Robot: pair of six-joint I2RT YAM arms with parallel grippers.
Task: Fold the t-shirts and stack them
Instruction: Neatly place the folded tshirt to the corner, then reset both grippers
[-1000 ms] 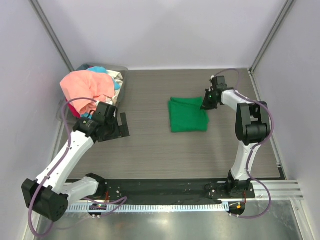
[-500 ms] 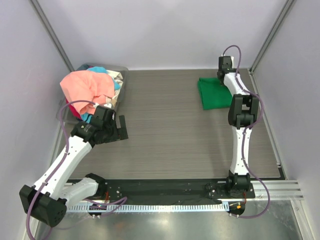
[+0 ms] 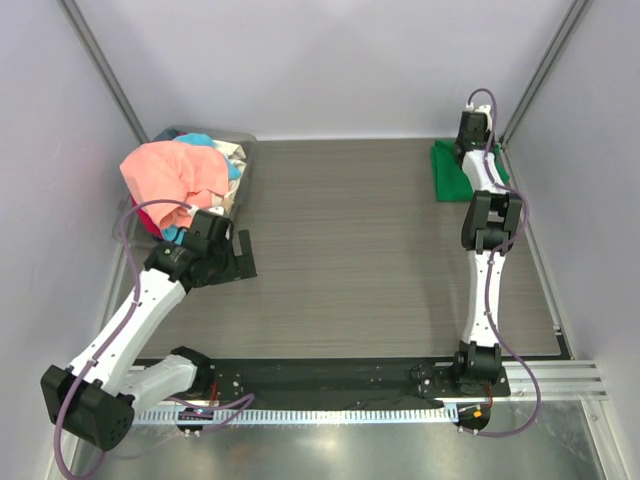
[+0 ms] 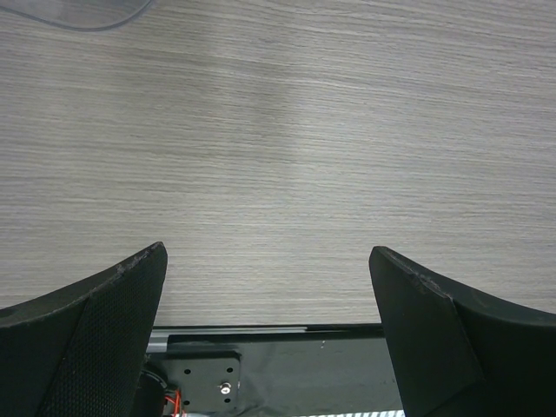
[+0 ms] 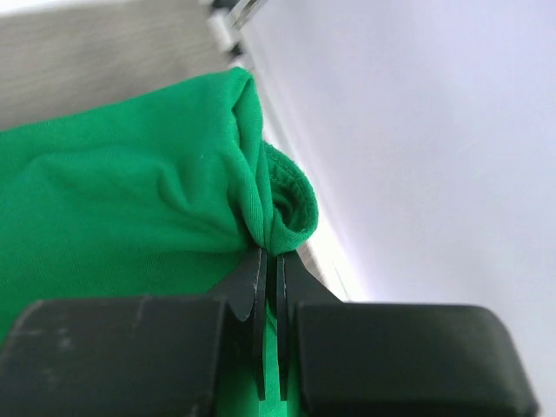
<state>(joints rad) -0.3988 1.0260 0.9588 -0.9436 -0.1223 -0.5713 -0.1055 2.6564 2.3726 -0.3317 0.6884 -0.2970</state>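
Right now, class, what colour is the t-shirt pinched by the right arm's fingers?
The t-shirt is bright green, clearest in the right wrist view.

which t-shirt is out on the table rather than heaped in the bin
The bright green t-shirt, at the far right corner of the table, pinched by the right end effector. The salmon-pink one lies heaped with others in the grey bin.
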